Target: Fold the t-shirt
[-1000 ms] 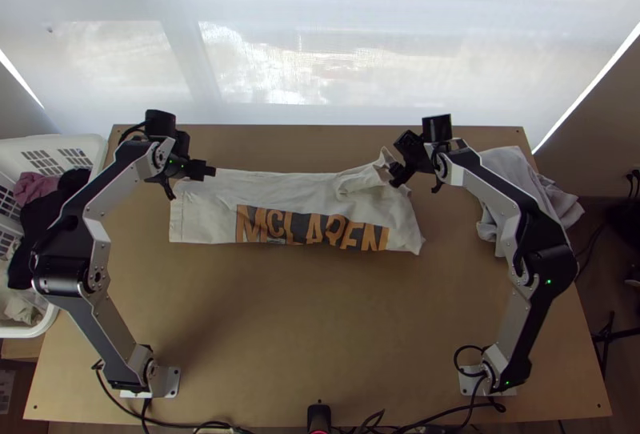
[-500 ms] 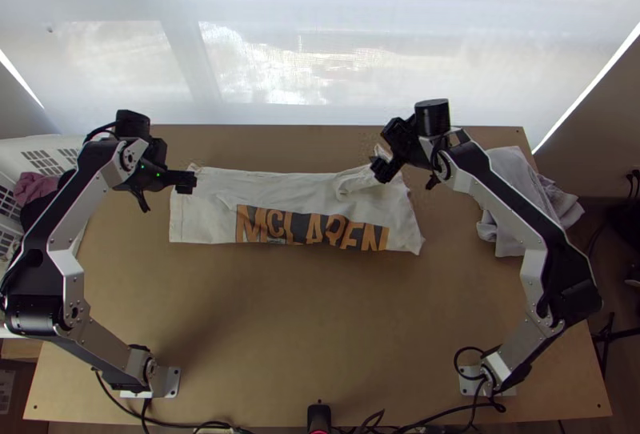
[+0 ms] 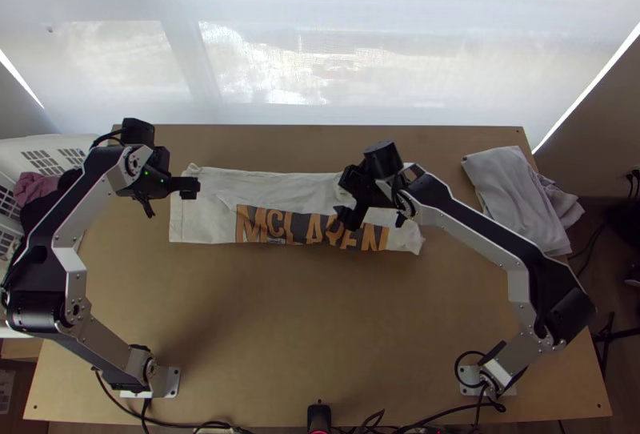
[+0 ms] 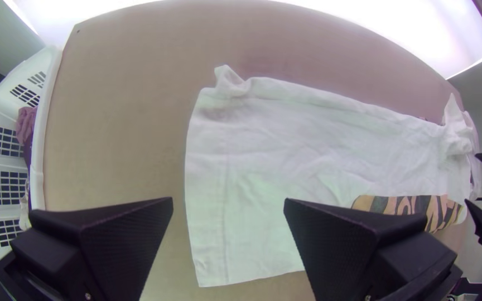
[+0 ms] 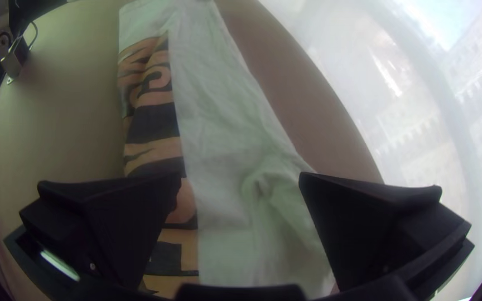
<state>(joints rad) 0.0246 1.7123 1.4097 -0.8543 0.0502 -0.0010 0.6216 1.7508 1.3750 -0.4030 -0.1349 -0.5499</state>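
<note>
Below right end effector (image 3: 347, 218), t-shirt (image 3: 276, 186); left end effector (image 3: 190, 187) over its hem; each one's fingers apart.

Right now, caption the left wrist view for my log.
Open fingers over the white t-shirt, laundry basket alongside.

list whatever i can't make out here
- Top view: part of the print on the t-shirt, behind the right gripper.
- Top view: the basket's left part, cut off by the edge; some cloths in it, behind the left arm.
- Top view: the t-shirt's underside, against the table.
</note>
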